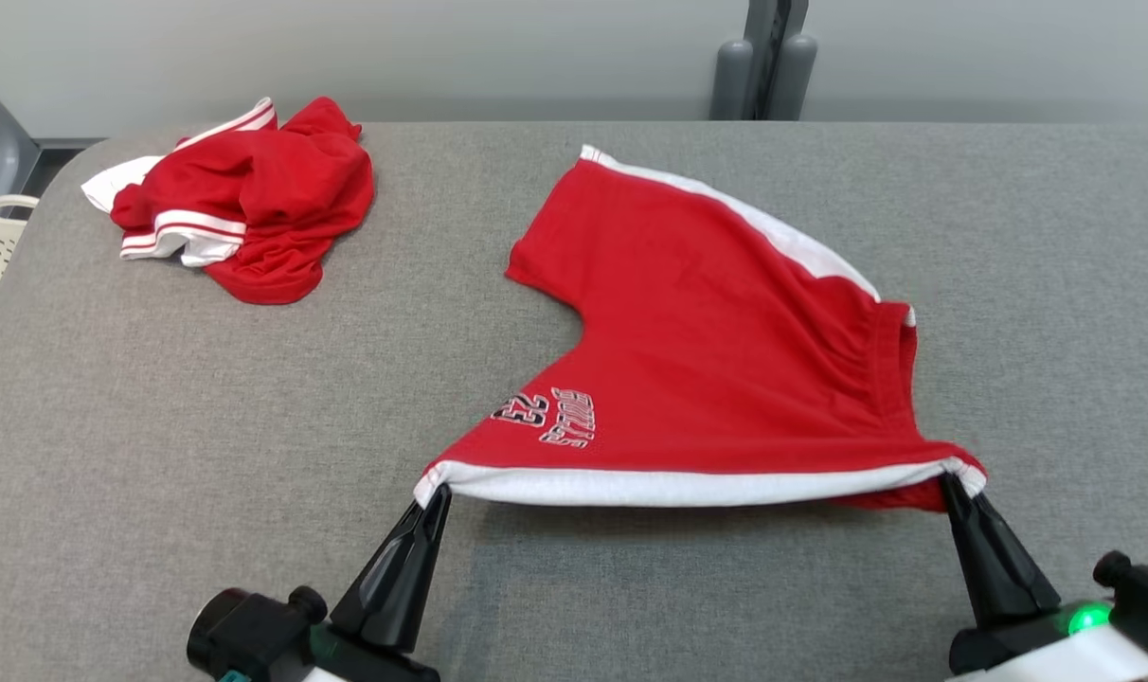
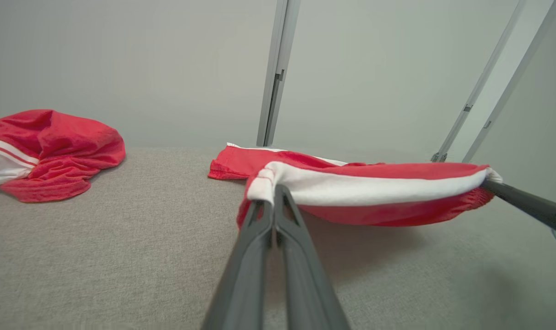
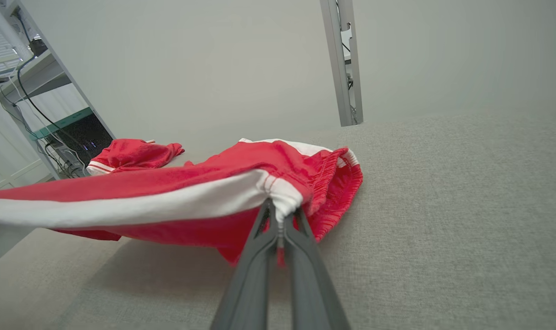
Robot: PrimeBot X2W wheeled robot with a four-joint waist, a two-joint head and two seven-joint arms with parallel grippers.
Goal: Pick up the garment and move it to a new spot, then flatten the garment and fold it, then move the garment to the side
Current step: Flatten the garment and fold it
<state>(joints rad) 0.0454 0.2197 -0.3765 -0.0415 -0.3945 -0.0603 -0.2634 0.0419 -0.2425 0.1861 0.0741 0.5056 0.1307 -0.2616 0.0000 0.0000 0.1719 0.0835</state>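
The red garment (image 1: 726, 322) lies on the table (image 1: 205, 426), spread away from the robot. Its white edge (image 1: 688, 485) runs side to side, held up a little. The left jaws pinch its left corner, and the right jaws pinch its right corner.

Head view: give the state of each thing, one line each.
shorts: near hem lifted and stretched taut, far end resting on table.
left gripper: shut on one hem corner.
right gripper: shut on the other corner.
other garment: crumpled, lying free.
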